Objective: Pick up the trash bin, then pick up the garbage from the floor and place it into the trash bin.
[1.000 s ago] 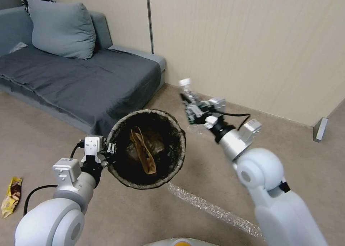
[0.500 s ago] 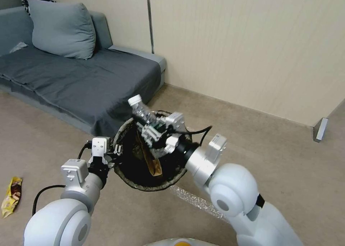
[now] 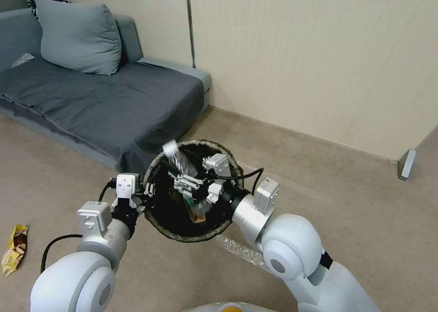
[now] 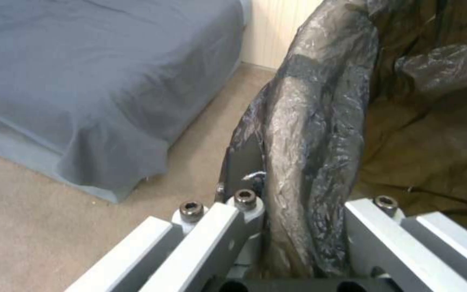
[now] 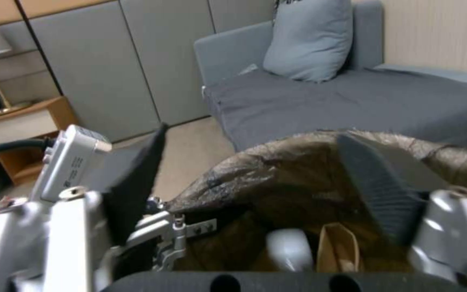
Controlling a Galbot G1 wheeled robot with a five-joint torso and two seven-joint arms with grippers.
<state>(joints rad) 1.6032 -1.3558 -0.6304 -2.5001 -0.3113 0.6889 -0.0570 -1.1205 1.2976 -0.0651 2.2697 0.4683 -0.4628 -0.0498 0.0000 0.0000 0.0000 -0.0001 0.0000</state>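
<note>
One second has carried the right gripper [image 3: 185, 184] from beside the bin [image 3: 228, 165] to over it, jaws now parted, bottle [image 3: 175, 159] dropping inside; the left gripper [image 3: 145, 191] clamps the rim.

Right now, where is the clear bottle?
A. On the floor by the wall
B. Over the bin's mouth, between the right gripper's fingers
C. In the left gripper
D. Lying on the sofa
B: the clear bottle sits over the trash bin opening, at the right gripper.

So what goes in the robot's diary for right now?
left gripper: shut on trash bin rim | right gripper: open above bin | bottle: dropping in
</note>
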